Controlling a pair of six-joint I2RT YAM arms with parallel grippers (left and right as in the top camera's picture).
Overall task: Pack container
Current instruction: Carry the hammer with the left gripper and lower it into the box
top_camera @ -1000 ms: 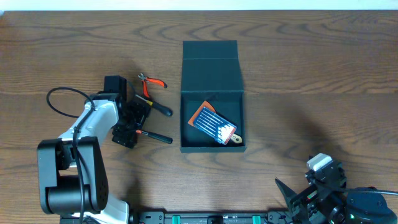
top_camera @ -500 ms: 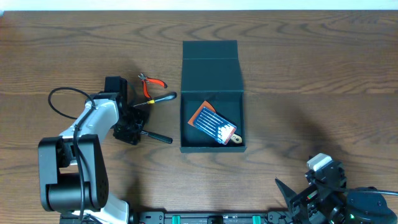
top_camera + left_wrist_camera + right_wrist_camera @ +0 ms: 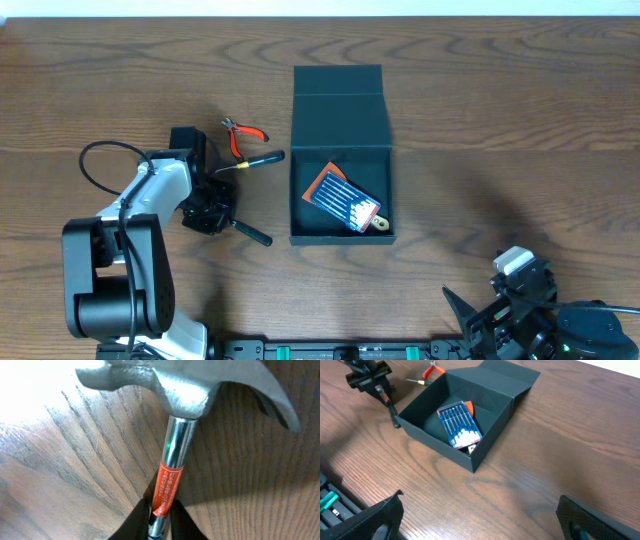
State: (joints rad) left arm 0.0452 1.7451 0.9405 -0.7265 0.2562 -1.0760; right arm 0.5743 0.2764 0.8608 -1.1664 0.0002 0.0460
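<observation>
The container is a dark teal box, lid flap open toward the far side, with a blue striped packet inside. My left gripper stands left of it, shut on the chrome shaft of a hammer just below its orange label. The steel head rests on the wood, and the black handle sticks out toward the box. My right gripper is open near the front right edge with nothing in it. The right wrist view shows the container and the packet.
Orange-handled pliers and a black-handled screwdriver lie just left of the box's far half. A black cable loops left of the left arm. Bare wood lies to the right of the box.
My left gripper has shut on the hammer shaft. The screwdriver was pushed up toward the pliers, and the hammer handle swung slightly toward the front. The right arm has not moved.
</observation>
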